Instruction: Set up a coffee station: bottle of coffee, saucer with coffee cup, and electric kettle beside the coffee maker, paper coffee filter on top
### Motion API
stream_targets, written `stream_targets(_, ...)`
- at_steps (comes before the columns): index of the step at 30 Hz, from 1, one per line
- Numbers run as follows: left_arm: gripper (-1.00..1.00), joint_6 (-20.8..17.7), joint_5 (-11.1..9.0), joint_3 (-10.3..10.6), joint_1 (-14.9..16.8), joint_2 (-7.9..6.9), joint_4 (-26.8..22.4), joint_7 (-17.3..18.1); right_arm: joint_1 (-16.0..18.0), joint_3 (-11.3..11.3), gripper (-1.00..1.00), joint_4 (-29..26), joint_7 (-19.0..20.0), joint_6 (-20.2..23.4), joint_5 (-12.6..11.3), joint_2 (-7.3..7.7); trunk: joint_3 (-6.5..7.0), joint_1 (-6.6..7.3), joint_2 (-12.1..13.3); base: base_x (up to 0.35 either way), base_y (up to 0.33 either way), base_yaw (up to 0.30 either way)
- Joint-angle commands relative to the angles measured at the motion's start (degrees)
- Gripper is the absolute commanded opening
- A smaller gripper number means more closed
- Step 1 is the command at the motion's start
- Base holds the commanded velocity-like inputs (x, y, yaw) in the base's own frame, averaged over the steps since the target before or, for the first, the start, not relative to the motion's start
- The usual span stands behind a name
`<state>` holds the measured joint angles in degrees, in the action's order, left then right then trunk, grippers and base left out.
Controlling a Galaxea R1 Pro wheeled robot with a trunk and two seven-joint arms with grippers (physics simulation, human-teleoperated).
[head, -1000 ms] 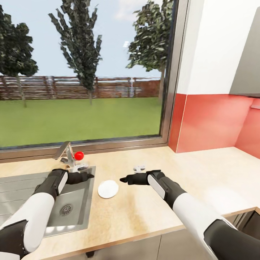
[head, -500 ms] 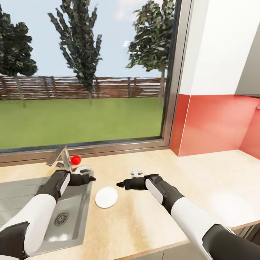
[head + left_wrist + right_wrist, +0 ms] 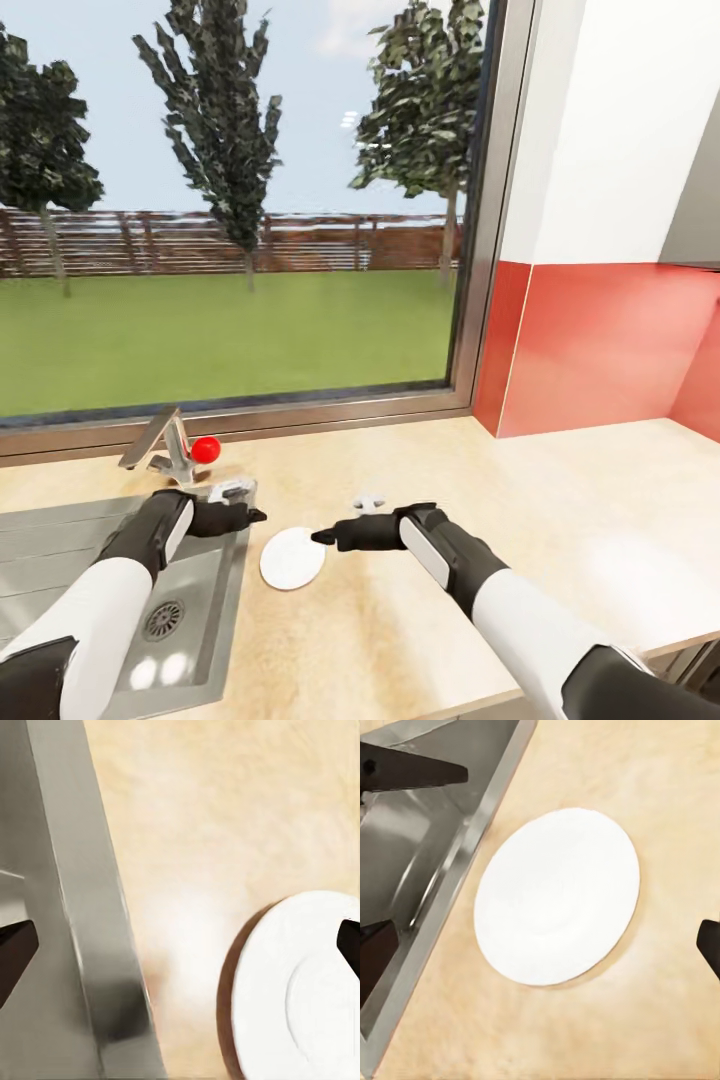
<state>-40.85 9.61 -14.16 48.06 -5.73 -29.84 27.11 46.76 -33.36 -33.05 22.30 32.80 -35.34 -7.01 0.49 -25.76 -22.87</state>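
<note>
Head view, saucer (image 3: 292,558) on kitchen countertop (image 3: 560,500), beside sink (image 3: 60,540)

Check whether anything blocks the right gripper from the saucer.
Nothing visible does. The saucer lies flat on bare countertop beside the sink, and the right gripper, jaws open, hovers at its edge with only worktop around it.

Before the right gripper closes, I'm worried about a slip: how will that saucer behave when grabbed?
The saucer lies flat on the kitchen countertop, so its thin rim probably offers little purchase. It looks smooth and rigid, so it may slide toward the sink if pushed. It won't roll.
</note>
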Motion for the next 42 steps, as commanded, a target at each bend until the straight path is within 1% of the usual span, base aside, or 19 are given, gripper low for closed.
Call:
stream_targets(1, 1.00, -0.2, 0.6, -0.4, -0.1, 0.04, -0.1, 1.5, -0.3, -0.1, 1.00, 0.0, 0.5, 0.2, -0.1, -0.27, -0.02, -0.02, 0.0, 0.000, 0.000, 0.000)
stream_targets(2, 1.00, -0.2, 0.7, -0.3, -0.2, 0.00, 0.0, 4.0, -1.1, -0.2, 1.00, 0.0, 1.4, 0.2, -0.1, -0.75, -0.02, -0.02, 0.0, 0.000, 0.000, 0.000)
stream_targets(5, 1.00, -0.1, 0.7, -0.3, -0.2, -0.07, 0.6, 5.7, -1.7, -0.1, 1.00, 0.0, 1.7, 0.2, -0.1, -0.92, -0.02, -0.02, 0.0, 0.000, 0.000, 0.000)
stream_targets(8, 1.00, 0.3, 0.7, -0.3, -0.2, -0.18, 2.3, 6.2, -2.3, -0.1, 1.00, 0.0, 1.9, 0.1, 0.0, -0.96, -0.02, -0.02, 0.0, 0.000, 0.000, 0.000)
stream_targets(9, 1.00, 0.6, 0.7, -0.3, -0.2, -0.11, 3.3, 6.5, -3.0, -0.2, 1.00, 0.0, 1.9, 0.1, 0.0, -0.98, -0.02, -0.02, 0.0, 0.000, 0.000, 0.000)
stream_targets(13, 1.00, 0.7, 0.6, -0.3, -0.3, -0.08, 3.7, 6.7, -3.5, -0.1, 1.00, 0.1, 1.9, 0.1, 0.1, -0.98, -0.02, -0.02, 0.0, 0.062, 0.000, 0.000)
stream_targets(18, 1.00, 0.7, 0.4, -0.4, -0.4, 0.01, 4.4, 6.7, -5.3, -0.2, 1.00, 0.1, 2.0, 0.0, 0.2, -0.98, -0.02, -0.02, 0.0, 0.148, 0.000, 0.000)
stream_targets(23, 1.00, 0.8, 0.4, -0.4, -1.6, 0.02, 5.0, 6.6, -6.3, -0.2, 1.00, 0.6, 2.0, -0.1, 0.2, -1.07, -0.02, -0.02, 0.0, 0.015, 0.000, 0.000)
stream_targets(29, 1.00, 0.9, 0.4, -0.4, -2.1, 0.03, 5.1, 6.6, -7.3, -0.2, 1.00, 0.7, 2.0, -0.2, 0.2, -1.83, -0.02, -0.02, 0.0, 0.001, 0.000, 0.000)
stream_targets(42, 1.00, 0.9, 0.4, -0.4, -2.3, 0.14, 5.9, 6.6, -7.6, -0.2, 1.00, 1.4, 1.9, -0.3, 0.2, -1.95, -0.02, -0.02, 0.0, 0.012, 0.000, 0.000)
